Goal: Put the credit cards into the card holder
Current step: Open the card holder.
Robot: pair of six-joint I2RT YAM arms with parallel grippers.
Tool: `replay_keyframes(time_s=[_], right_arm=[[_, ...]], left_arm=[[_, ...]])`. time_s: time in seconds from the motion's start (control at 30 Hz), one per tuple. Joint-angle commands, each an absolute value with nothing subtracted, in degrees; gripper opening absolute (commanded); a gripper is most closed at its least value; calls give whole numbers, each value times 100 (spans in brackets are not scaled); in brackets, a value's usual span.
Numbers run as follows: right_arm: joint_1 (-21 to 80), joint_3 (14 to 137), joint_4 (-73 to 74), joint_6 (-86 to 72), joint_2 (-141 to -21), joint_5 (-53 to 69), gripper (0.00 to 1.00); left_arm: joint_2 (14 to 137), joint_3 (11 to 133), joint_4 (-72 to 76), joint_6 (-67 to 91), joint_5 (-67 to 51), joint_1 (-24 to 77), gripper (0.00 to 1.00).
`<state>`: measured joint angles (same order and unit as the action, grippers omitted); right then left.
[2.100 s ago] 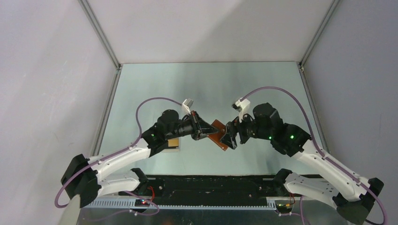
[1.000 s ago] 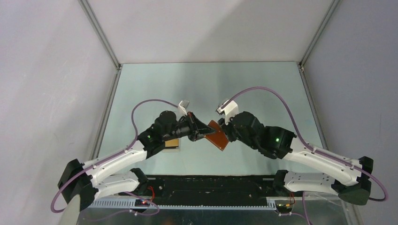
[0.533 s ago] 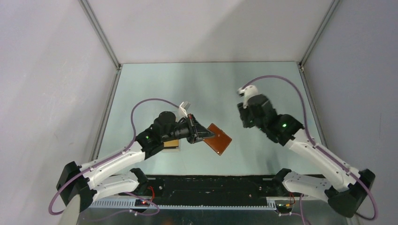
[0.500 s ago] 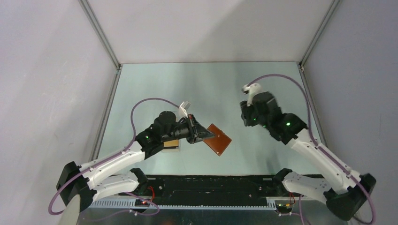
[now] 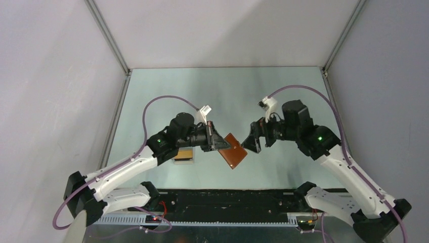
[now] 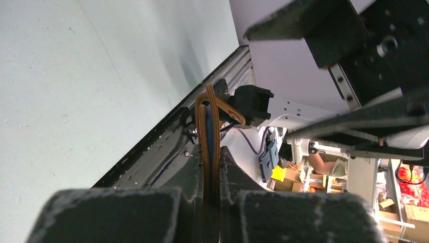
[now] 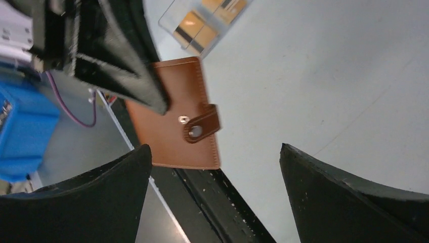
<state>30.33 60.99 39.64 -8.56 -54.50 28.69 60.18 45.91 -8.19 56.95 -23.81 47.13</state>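
My left gripper is shut on the brown leather card holder and holds it closed above the table. The left wrist view shows it edge-on between the fingers. In the right wrist view the card holder shows its snap tab unfastened. My right gripper is open and empty, just right of the holder and facing it. Orange-gold credit cards with dark stripes lie in a clear plastic box under the left arm; they also show in the right wrist view.
A black rail runs along the table's near edge. Metal frame posts stand at the back corners, and grey walls close in the table on the left, right and back.
My right gripper let go near the holder, swung away to the back right, then came back open beside it. My left gripper kept hold of the holder, shifting slightly.
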Motion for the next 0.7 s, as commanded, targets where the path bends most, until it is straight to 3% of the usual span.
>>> replay_keyframes(time_s=[0.0,0.23,0.33,0.43,0.67], right_arm=[[4132,6290,3901,-761,-5335,1712,99],[5085,6470,3920,-843,-5866,-220,92],[5140,6521,3857,-860,-6008,-264,76],[5128,6569,3834,-824,-6154,-138,69],[4919,6575,3752,-846,-6231,653,35]], left_arm=[[6151,4885,-861,5741,-2601,4733,0],[6097,4886,-862,5827,-2619,4730,0],[6052,4851,-865,5849,-2623,4734,0],[5993,4812,-861,5871,-2609,4734,0],[5930,4791,-863,5872,-2623,4734,0]])
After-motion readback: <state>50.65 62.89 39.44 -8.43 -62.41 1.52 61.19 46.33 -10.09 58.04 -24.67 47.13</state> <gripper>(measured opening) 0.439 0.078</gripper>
